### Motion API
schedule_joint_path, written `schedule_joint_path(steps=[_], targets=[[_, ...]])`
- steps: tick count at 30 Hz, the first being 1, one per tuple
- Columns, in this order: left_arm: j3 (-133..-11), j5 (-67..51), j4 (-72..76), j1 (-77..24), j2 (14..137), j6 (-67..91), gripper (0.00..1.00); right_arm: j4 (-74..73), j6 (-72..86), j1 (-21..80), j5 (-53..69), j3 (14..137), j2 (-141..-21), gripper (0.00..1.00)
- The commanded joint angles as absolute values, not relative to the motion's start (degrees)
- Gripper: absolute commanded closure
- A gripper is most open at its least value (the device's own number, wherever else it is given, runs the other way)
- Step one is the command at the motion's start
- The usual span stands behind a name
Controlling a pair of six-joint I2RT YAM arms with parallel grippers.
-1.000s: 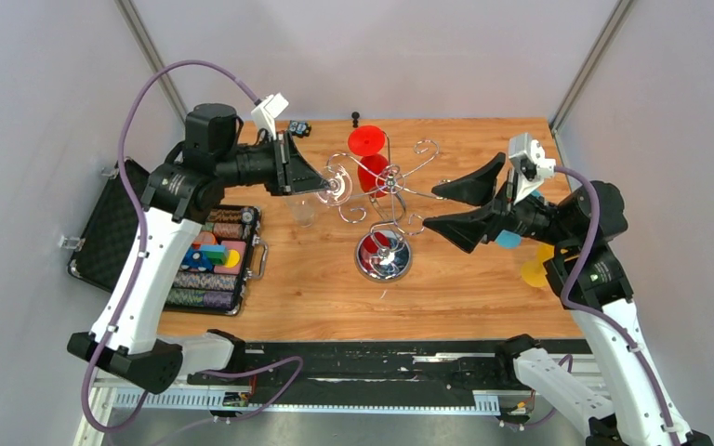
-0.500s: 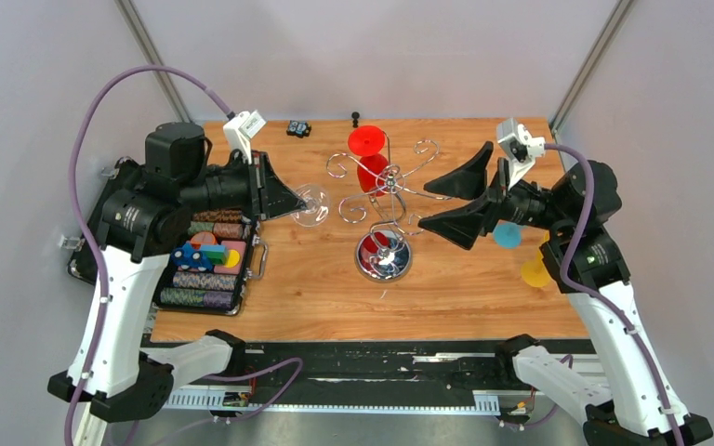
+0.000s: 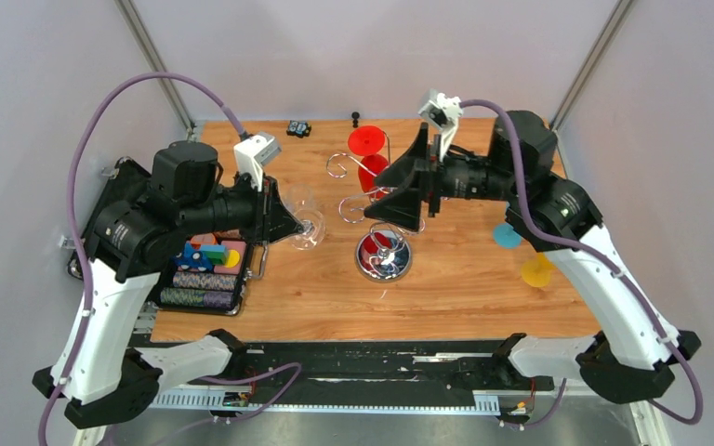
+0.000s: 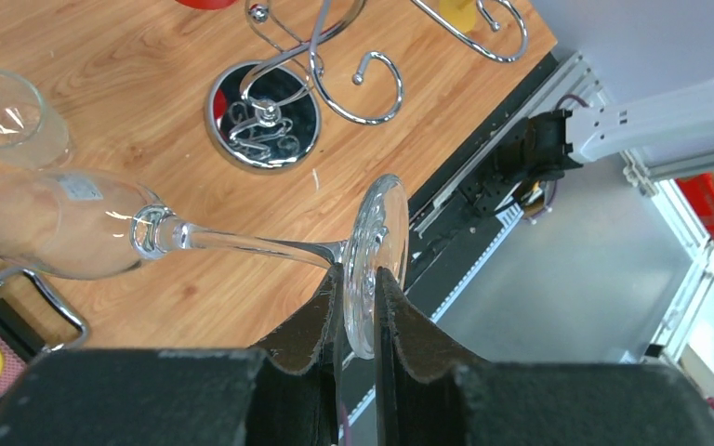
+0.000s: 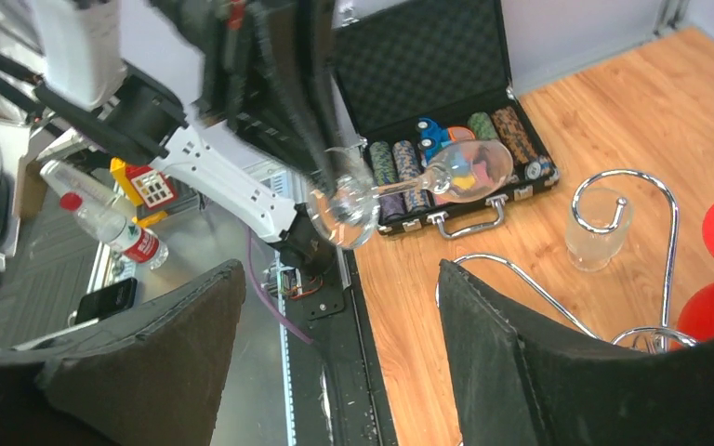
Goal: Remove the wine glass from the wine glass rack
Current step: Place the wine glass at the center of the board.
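Note:
My left gripper (image 3: 290, 226) is shut on the round foot of a clear wine glass (image 3: 307, 223). It holds the glass tilted on its side above the table, left of the wine glass rack and clear of its hooks. In the left wrist view the foot (image 4: 377, 255) sits between my fingers (image 4: 358, 283) and the bowl (image 4: 51, 223) points away. The chrome wine glass rack (image 3: 384, 257) stands mid-table with a red wine glass (image 3: 369, 158) hanging on it. My right gripper (image 3: 392, 190) is open and empty, hovering at the rack's top (image 5: 628, 186).
A clear tumbler (image 4: 5, 116) stands on the table left of the rack. An open black case of poker chips (image 3: 206, 269) lies at the left edge. Blue (image 3: 508, 235) and yellow (image 3: 536, 271) discs lie at the right. A small black item (image 3: 298, 128) sits at the back.
My left gripper has drawn the clear glass left off the rack hook and toward the front. My right arm has swung left from beside the rack to over its top.

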State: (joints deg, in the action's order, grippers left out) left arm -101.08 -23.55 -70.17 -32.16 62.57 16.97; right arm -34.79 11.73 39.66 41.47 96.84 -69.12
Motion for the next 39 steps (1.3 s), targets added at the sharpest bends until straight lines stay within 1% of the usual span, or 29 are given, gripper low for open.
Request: schedule_joint_path(steps=[1,8,14,16,25,34,39], targets=[[-104.82,-16.03,-69.21,-36.83,61.65,13.65,1.00,-41.66,15.10,42.81,31.95,103.84,-73.80,0.26],[-104.54,-8.23,-68.87,-46.10,60.42,13.20,1.00,-43.50,19.54,45.69,28.35,107.82,-78.82,0.26],[-104.27,2.39,-68.51,-56.84,61.72,12.74,1.00,-44.77,22.79,46.87,28.55,109.65,-82.16,0.27],[-104.85,8.05,-68.68,-60.20,62.59,12.36,1.00,-45.22,24.04,47.06,28.49,110.04,-83.07,0.27],[-108.40,25.17,-70.49,-74.35,66.59,11.07,1.00,-49.16,26.18,49.59,30.21,113.20,-87.98,0.29],[-110.55,36.37,-72.16,-82.86,68.97,11.93,1.00,-49.51,27.97,50.74,32.42,113.03,-90.44,0.30],[-111.74,39.70,-73.64,-85.39,70.43,11.71,1.00,-49.44,28.92,50.97,33.46,113.52,-91.88,0.31]])
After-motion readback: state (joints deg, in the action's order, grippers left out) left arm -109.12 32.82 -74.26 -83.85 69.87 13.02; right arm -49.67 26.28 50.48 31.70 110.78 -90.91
